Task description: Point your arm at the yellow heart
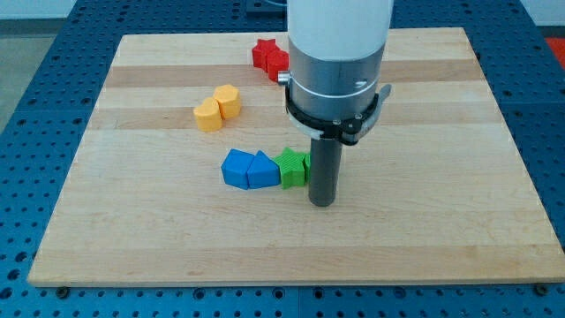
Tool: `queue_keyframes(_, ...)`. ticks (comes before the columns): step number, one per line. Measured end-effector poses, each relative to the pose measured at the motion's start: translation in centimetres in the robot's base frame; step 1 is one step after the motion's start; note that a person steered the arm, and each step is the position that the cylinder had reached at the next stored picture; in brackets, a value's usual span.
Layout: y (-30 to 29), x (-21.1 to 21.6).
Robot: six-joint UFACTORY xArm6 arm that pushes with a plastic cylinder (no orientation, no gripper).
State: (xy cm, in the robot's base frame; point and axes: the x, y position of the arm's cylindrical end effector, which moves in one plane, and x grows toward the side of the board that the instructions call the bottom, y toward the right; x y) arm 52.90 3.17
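At board centre my tip (322, 203) touches down just beside the green block (292, 168), holding nothing; the yellow heart (218, 108) lies well apart at ten o'clock

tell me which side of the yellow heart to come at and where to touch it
No hand here, so touch, not grip. From my tip beside the green block, approach the yellow heart at its lower right face: that side looks open, while the yellow hexagon block sits beyond.

Yellow heart (218, 108), red star (269, 56), blue blocks (249, 169), green block (292, 167), pale striped wooden board (441, 177), blue perforated table (44, 106).
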Motion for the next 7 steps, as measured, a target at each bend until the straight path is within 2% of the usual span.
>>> queue_keyframes(1,-0.9,1.9)
queue_keyframes(2,-5.8,3.2)
queue_keyframes(4,-18.4,2.6)
queue_keyframes(5,-22.2,-0.1)
queue_keyframes(7,-23.3,-10.8)
